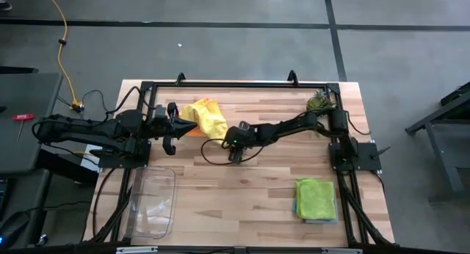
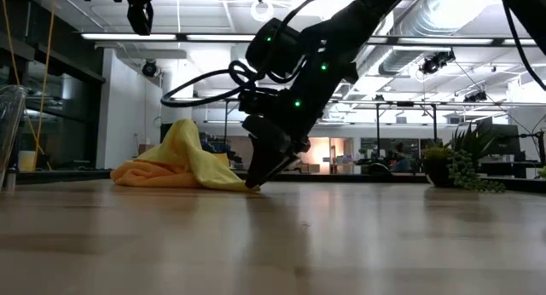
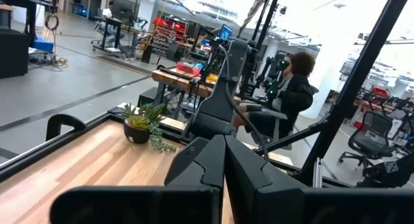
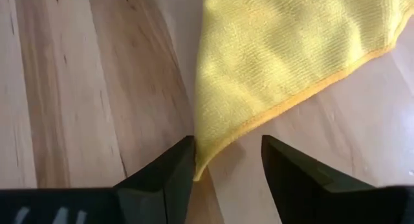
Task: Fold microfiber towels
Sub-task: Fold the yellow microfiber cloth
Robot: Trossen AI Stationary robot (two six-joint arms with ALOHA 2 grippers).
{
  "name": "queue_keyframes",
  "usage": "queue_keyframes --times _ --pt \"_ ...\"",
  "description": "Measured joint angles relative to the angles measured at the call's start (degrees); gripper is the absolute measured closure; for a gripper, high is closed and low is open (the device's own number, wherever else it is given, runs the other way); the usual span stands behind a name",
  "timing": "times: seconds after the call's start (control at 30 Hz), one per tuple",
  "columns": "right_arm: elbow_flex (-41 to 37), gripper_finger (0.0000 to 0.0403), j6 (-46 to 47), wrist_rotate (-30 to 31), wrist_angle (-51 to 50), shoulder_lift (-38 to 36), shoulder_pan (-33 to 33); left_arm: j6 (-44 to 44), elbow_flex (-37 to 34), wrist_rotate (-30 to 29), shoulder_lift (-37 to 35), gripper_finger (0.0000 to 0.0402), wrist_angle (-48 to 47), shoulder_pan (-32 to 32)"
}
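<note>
A wooden counter is seen filling the middle of the high view, bordered by a black frame. A clear plastic tray is placed at the lower left of the counter, and a small potted plant is set at its upper right corner. A yellow cable is laid across the grey floor at the upper left. In the left wrist view, a seated person is seen right of centre.
</note>
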Motion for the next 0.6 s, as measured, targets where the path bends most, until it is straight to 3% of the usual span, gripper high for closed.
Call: queue_keyframes --times 0.37,0.6 --pt "0.0 0.0267 1.7 -0.2 0.3 0.0 -0.2 0.0 0.0 0.0 0.0 0.0401 0.0 0.0" --pt "0.0 0.0358 5.5 -0.3 0.5 0.0 -0.3 0.0 0.0 0.0 0.0 0.0401 0.0 0.0"
